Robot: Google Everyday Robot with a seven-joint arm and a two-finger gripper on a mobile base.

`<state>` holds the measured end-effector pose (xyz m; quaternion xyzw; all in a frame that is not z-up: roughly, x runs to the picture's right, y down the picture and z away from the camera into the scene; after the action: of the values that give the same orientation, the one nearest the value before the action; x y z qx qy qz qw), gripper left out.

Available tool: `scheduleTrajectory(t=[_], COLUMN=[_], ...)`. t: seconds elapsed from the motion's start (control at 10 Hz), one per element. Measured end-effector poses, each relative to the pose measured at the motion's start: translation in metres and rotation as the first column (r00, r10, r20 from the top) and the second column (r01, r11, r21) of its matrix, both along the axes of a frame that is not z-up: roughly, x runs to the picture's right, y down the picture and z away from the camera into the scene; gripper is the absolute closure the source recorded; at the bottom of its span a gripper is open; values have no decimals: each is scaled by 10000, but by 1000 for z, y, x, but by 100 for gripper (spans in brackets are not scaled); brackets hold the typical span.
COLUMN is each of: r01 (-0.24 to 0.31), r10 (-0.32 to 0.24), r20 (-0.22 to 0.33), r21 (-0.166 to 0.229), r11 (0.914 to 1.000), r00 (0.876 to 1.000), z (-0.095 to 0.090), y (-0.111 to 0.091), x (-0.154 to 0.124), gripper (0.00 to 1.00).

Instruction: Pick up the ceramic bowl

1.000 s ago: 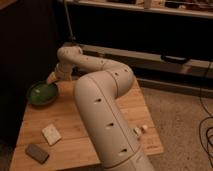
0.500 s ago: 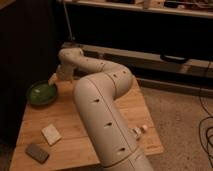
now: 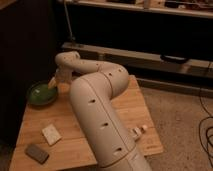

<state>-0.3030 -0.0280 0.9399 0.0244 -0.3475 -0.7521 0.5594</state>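
Observation:
The ceramic bowl (image 3: pixel 41 93) is round, shallow and glossy green, and sits on the wooden table (image 3: pixel 125 107) at its far left. My white arm reaches over the table from the lower middle, bends at the back and comes down to the bowl's right rim. My gripper (image 3: pixel 53 83) is at that right rim, above the bowl's edge.
A pale square block (image 3: pixel 51 134) and a dark grey block (image 3: pixel 37 153) lie on the table's near left. A small white object (image 3: pixel 138 131) lies near the right edge. A dark wall stands to the left, and a low shelf runs behind.
The gripper has dropped slightly closer to the bowl's right rim. The bowl has not moved.

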Motion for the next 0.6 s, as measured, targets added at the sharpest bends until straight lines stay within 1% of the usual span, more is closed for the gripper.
scheduleTrajectory(t=[0.2, 0.6], r01=[45, 39], r10=[-45, -36], r20=[102, 127], r21=[-8, -220], r11=[10000, 9997], r00=[9999, 9999], z=[-5, 11], y=[-2, 6], x=[-4, -11], gripper=[20, 20])
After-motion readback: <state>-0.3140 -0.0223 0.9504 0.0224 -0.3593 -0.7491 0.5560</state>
